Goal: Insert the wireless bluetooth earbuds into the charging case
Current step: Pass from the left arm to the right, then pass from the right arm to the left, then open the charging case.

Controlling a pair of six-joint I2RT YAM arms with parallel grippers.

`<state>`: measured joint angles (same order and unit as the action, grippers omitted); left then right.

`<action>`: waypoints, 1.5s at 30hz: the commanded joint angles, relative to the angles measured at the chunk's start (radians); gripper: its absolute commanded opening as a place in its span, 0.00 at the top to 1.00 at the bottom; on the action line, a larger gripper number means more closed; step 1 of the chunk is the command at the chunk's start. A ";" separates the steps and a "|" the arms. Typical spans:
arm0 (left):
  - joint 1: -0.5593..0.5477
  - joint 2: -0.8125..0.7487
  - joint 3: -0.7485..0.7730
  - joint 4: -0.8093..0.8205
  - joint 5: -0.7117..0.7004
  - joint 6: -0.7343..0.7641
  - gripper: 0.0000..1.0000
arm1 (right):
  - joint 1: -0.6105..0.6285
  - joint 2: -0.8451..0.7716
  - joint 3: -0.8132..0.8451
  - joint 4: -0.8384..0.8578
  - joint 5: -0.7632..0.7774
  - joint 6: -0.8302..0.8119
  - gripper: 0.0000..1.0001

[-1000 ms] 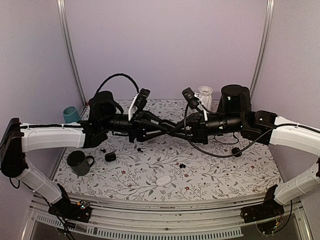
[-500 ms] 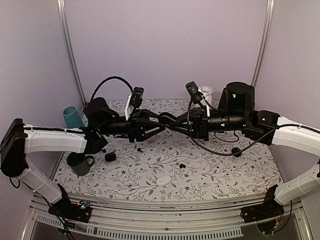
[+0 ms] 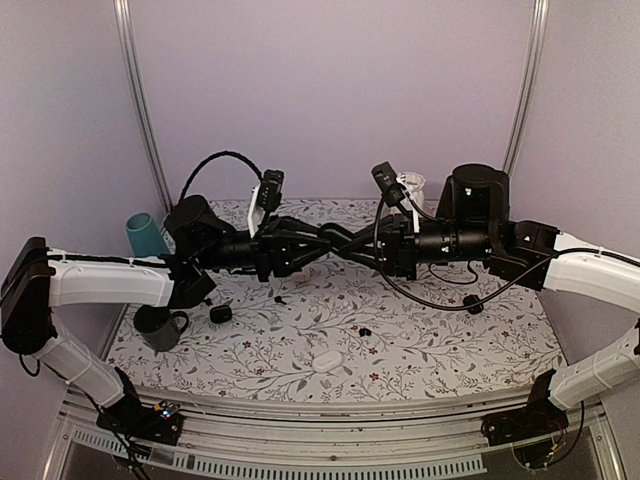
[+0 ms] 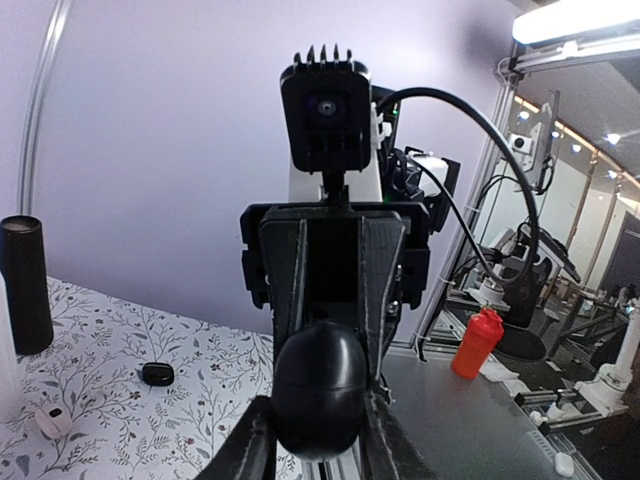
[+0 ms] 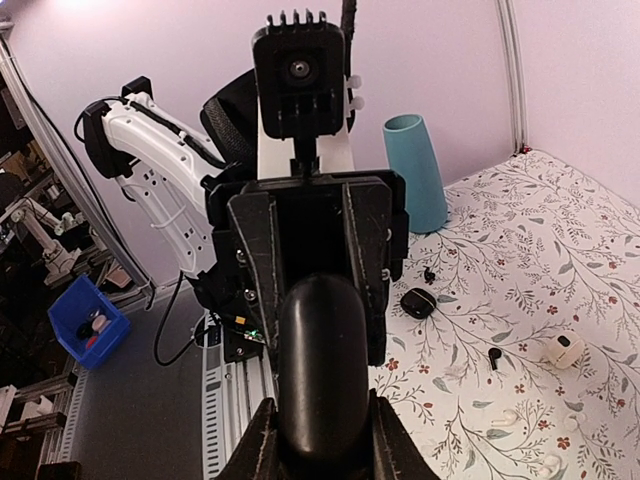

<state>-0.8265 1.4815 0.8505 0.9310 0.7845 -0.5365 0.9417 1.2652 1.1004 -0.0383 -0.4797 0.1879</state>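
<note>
1. Right claw (image 5: 320, 425): clenched on the black case (image 5: 320, 340). The case stands on end between its fingers.
2. Left claw (image 4: 318, 425): faces the right claw tip to tip, raised well above the table (image 3: 450, 350). Its fingers are around the same case from the opposite side but still part open, so only the right claw is grasping it.
3. Case lid: cannot tell whether it is open or closed, as only rounded black shell shows in either wrist view.
4. Earbuds (image 5: 493, 356): none in a claw.
   - One, with its stem showing, lies on the table below the claws toward the left arm's side, well apart from the case.
   - Other small black bits lie below and nearer the arm bases, too small to name.
5. Step in hand, judged: a two-claw hold to steady or open the case in mid-air.
6. Handling notes:
   - One claw should stay firm while the other works, and the two should never loosen together.
   - Pull along the hinge line, not sideways. The shell is glossy and rounded and is likely to squirt out of a skewed pinch.
   - Set the case down mouth-up, close to the earbuds.
</note>
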 commanded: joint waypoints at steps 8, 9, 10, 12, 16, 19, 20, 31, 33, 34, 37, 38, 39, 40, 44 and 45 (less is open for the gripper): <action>-0.018 0.004 0.010 0.029 0.012 -0.014 0.68 | 0.005 -0.010 0.004 -0.005 0.029 0.000 0.96; -0.018 0.003 0.010 0.029 0.012 -0.014 0.68 | 0.005 -0.009 0.004 -0.009 0.030 0.001 0.96; -0.018 0.005 0.010 0.029 0.012 -0.014 0.68 | 0.006 -0.008 0.005 -0.010 0.030 -0.001 0.96; -0.019 0.008 0.012 0.029 0.016 -0.015 0.71 | 0.005 -0.008 0.006 -0.009 0.033 -0.001 0.96; -0.020 0.009 0.010 0.030 0.013 -0.017 0.83 | 0.006 -0.005 0.008 -0.016 0.033 -0.002 0.96; -0.020 0.011 0.010 0.030 0.015 -0.016 0.98 | 0.005 0.000 0.011 -0.021 0.034 0.000 0.95; -0.019 0.010 0.009 0.031 0.012 -0.015 1.00 | 0.006 0.001 0.013 -0.024 0.038 -0.001 0.94; -0.018 -0.012 -0.047 0.085 0.010 0.011 1.00 | 0.000 -0.029 -0.001 -0.021 0.111 0.038 0.58; -0.018 -0.013 -0.054 0.093 0.020 0.013 1.00 | -0.004 -0.035 -0.007 -0.019 0.113 0.043 0.58; -0.017 -0.013 -0.056 0.095 0.023 0.014 1.00 | -0.005 -0.037 -0.009 -0.016 0.115 0.046 0.58; -0.017 -0.018 -0.063 0.105 0.033 0.013 1.00 | -0.007 -0.037 -0.008 -0.024 0.133 0.053 0.57; -0.016 -0.020 -0.064 0.105 0.040 0.015 1.00 | -0.009 -0.038 -0.010 -0.025 0.137 0.054 0.57; -0.016 -0.021 -0.064 0.105 0.046 0.017 1.00 | -0.010 -0.039 -0.011 -0.025 0.141 0.056 0.57; -0.017 -0.023 -0.066 0.103 0.050 0.019 1.00 | -0.011 -0.042 -0.012 -0.024 0.148 0.059 0.56; -0.015 -0.033 -0.074 0.103 0.055 0.026 1.00 | -0.015 -0.040 -0.010 -0.028 0.155 0.071 0.56; -0.014 -0.034 -0.074 0.103 0.055 0.028 1.00 | -0.016 -0.040 -0.010 -0.027 0.155 0.072 0.56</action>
<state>-0.8314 1.4796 0.7906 0.9909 0.8028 -0.5293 0.9363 1.2400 1.1000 -0.0601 -0.3634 0.2379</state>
